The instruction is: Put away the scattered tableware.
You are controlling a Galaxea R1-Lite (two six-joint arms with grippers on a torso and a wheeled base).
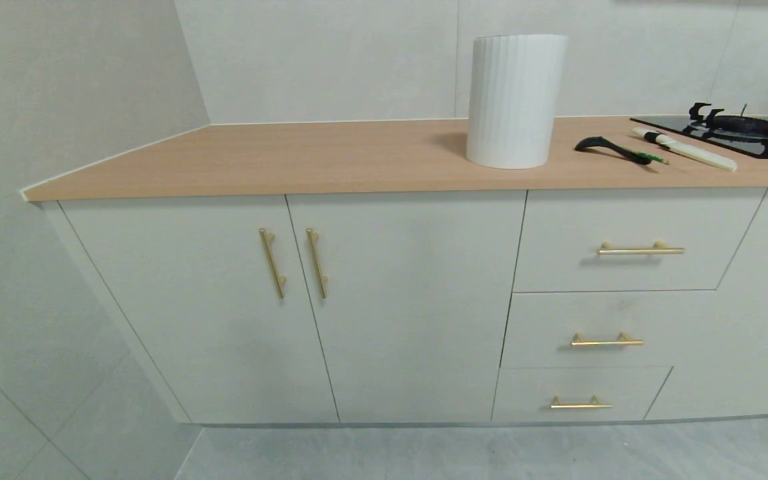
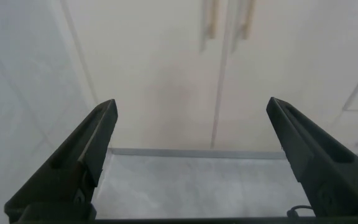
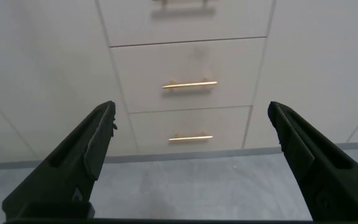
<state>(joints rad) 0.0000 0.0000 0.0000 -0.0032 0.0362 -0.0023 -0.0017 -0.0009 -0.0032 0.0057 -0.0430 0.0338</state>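
On the wooden countertop [image 1: 291,157] a black utensil with a green handle end [image 1: 614,149] lies to the right of a tall white ribbed container [image 1: 514,100]. A white utensil with a black band [image 1: 684,149] lies beside it, just in front of the black stove top [image 1: 744,133]. My left gripper [image 2: 191,109] is open, low in front of the cabinet doors and the floor, with nothing between its fingers. My right gripper [image 3: 191,112] is open too, low before the drawers, holding nothing.
Below the counter are two cabinet doors with gold handles [image 1: 294,262] and three drawers with gold handles [image 1: 641,250] [image 1: 606,342] [image 1: 581,403]. A tiled wall closes the left side. Grey floor [image 1: 424,453] runs in front of the cabinets.
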